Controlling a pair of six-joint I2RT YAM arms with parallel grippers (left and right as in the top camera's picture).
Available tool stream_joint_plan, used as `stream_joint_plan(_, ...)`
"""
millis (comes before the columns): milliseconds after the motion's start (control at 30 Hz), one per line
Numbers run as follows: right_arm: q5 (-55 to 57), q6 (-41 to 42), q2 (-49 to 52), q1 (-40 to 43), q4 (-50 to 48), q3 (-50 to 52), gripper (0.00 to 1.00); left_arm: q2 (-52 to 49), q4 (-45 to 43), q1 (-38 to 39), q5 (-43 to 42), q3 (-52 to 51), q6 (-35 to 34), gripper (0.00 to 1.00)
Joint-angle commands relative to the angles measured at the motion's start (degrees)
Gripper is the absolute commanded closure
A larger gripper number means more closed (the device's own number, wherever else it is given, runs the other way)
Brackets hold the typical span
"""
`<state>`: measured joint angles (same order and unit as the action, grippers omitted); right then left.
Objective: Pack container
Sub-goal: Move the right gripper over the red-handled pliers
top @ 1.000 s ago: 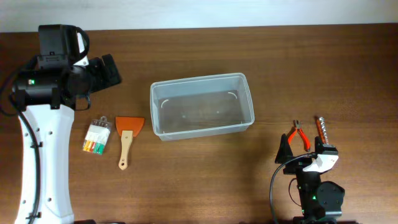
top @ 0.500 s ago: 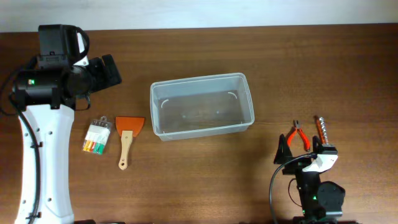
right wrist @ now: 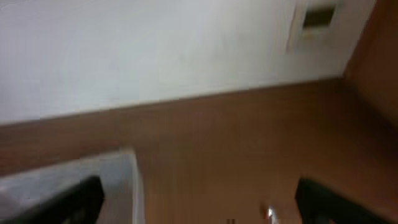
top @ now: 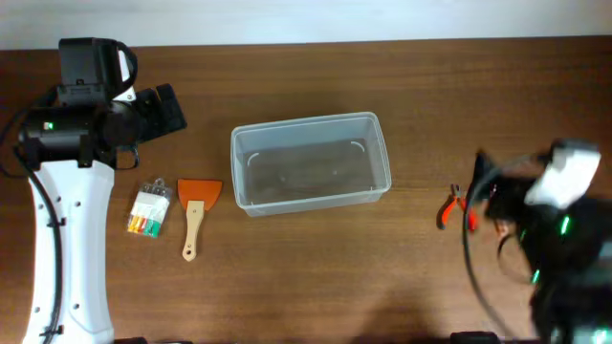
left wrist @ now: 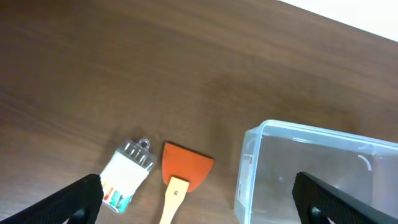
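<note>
Right gripper (right wrist: 199,208), spread wide, has risen; left gripper (left wrist: 199,200) spread likewise; container (top: 311,122) empty.

The left arm (top: 57,229) has a long white shell with dark screws, black joint housings, a green light and a black cable; the right arm (top: 555,215), blurred, is black with a white cap and a looping black cable; the left gripper (left wrist: 202,199) and right gripper (right wrist: 199,199) have black fingers.

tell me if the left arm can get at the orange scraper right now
Probably yes. The scraper lies uncovered on the table, close to the open left end effector; the marker pack beside it crowds one side and the container the other.
</note>
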<state>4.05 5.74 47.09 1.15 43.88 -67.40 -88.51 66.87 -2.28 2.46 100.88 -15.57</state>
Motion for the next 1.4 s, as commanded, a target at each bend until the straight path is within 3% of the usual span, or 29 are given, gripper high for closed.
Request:
stream_joint_plan(0,1.44,-2.56,13.38,0.44,10.82,-18.03,0.01,-0.09,0.13,-0.17,0.57,0.26,0.48,0.01)
stream_joint_plan(133,3.76,-2.54,28.17,0.44,27.82,-36.39,0.01,-0.07,0.13,-0.17,0.57,0.28,0.48,0.01)
stream_joint_plan(233,3.52,-2.51,36.79,0.44,36.41,-43.65,0.01,-0.09,0.13,-0.17,0.57,0.28,0.48,0.01)
stream_joint_plan(700,1.55,-2.34,57.83,1.57,37.33,-44.48,0.02,-0.07,0.13,-0.17,0.57,0.26,0.48,0.01)
stream_joint_plan(1100,3.1,0.5,61.35,1.68,35.01,-43.91,0.01,-0.07,0.13,-0.17,0.57,0.28,0.48,0.01)
stream_joint_plan(1367,3.1,-0.33,52.52,2.6,37.99,-39.78,0.01,-0.07,0.13,-0.17,0.57,0.26,0.48,0.01)
